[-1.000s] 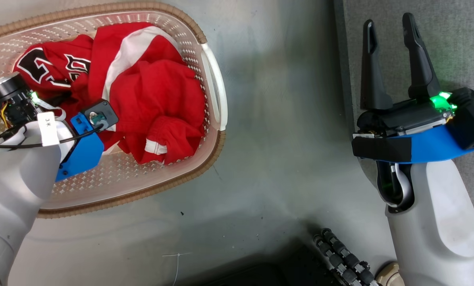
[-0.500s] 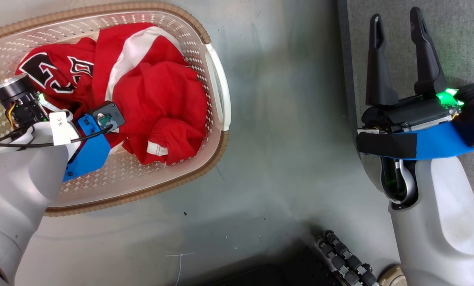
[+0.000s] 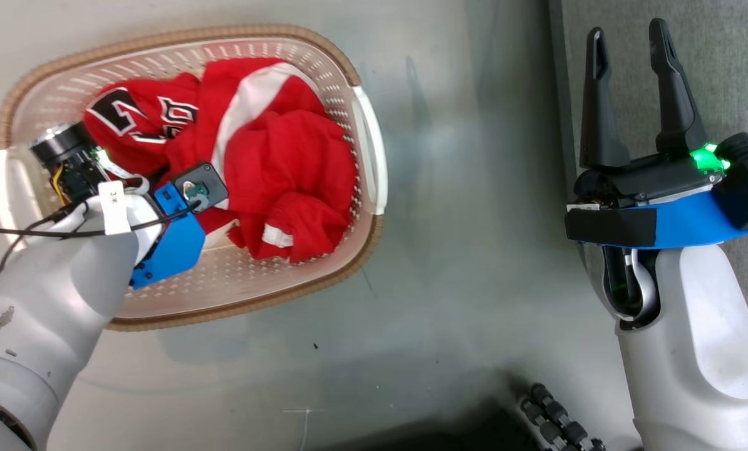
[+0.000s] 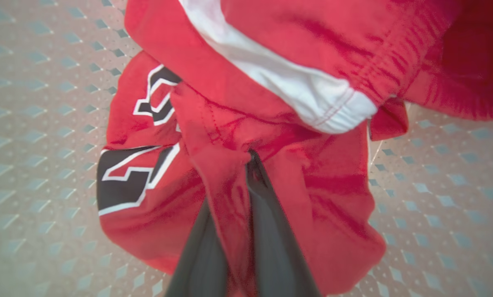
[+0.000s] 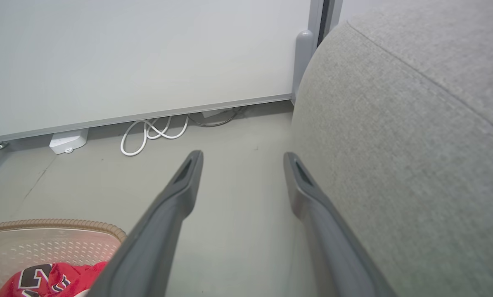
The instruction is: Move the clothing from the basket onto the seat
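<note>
Left wrist view: left gripper (image 4: 246, 165) jaws almost closed, pinching a fold of the clothing (image 4: 321, 189) that runs down between the two fingers. Cloth bright red, bunched and creased. A white band with a stitched hem crosses the top. Black letters edged in white on the left side. Perforated basket (image 4: 31, 123) bottom shows on both sides of the cloth.

Head view: clothing heaped inside the basket, mostly toward its right and far side. White stripe over the heap, small white patch at its near edge. Left arm (image 3: 54, 294) reaches down into the pile; its fingers are hidden under the wrist. Basket stands on grey floor (image 3: 462, 250). Right gripper (image 3: 628, 31) well apart to the right, at the sofa (image 3: 725, 75) edge, jaws wide, empty.

Right wrist view: fingers spread with floor between them, sofa just beside the right finger.
</note>
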You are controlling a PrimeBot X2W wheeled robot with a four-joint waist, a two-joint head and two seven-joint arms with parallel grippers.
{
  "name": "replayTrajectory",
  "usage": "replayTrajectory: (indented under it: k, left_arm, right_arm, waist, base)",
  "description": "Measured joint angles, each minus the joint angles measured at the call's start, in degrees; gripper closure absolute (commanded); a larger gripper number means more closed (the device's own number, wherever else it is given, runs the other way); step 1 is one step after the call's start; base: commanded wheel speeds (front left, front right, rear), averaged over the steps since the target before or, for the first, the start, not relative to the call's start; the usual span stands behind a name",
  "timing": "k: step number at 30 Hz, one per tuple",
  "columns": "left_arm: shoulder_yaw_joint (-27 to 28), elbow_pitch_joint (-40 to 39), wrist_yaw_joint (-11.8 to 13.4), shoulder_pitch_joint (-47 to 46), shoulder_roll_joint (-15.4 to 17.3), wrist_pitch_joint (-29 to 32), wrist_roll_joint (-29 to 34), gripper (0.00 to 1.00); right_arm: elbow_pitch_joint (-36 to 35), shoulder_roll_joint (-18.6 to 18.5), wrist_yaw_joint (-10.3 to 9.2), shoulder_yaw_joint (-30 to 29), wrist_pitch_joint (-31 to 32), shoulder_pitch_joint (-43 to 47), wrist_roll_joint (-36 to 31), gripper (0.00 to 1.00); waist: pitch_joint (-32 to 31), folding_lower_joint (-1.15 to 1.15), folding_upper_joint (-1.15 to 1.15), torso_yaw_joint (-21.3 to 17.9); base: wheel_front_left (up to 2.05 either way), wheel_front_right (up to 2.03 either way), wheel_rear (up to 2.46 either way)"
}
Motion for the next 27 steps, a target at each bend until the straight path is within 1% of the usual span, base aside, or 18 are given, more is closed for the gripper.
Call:
replayTrajectory:
  k: [5, 15, 22, 25, 26, 27]
  left_arm:
    - [-0.01, -0.70, 0.00, 0.75, -0.54, -2.32, -1.30, 1.00]
    - [-0.03, -2.37, 0.00, 3.15, -2.92, -8.23, -7.14, 1.00]
    - [-0.01, -5.01, 0.00, 3.55, -3.83, -10.83, -10.72, 1.00]
    - [0.67, -7.47, 0.00, 4.06, -4.02, -11.65, -12.77, 1.00]
    - [0.67, -7.47, 0.00, 4.06, -4.02, -11.65, -12.77, 1.00]
    - [1.33, -9.31, 0.00, 4.34, -4.15, -11.71, -13.41, 1.00]
  right_arm:
    - [0.62, 0.00, 0.00, -0.21, 0.00, 0.03, -0.70, 0.00]
    - [2.72, 0.00, 0.00, -0.70, 0.01, 1.53, -2.37, 0.00]
    - [3.74, 0.00, 0.00, -1.38, 0.00, 2.80, -3.82, 0.00]
    - [4.35, 0.01, 0.00, -1.83, 0.00, 4.11, -4.37, 0.00]
    - [4.35, 0.01, 0.00, -1.83, 0.00, 4.11, -4.37, 0.00]
    - [4.63, 0.01, 0.00, -2.07, 0.01, 4.86, -4.70, 0.00]
  waist:
    - [-2.08, 0.00, 0.00, 1.21]
    - [-9.56, -0.01, 0.00, 4.51]
    - [-13.79, -0.01, 0.00, 6.45]
    - [-16.84, -0.01, 0.00, 7.61]
    - [-16.84, -0.01, 0.00, 7.61]
    - [-18.34, -0.01, 0.00, 8.19]
  base:
    - [0.00, 0.00, 0.00]
    - [0.00, 0.00, 0.00]
    - [0.00, 0.00, 0.00]
    - [0.00, 0.00, 0.00]
    - [0.00, 0.00, 0.00]
    - [0.00, 0.00, 0.00]
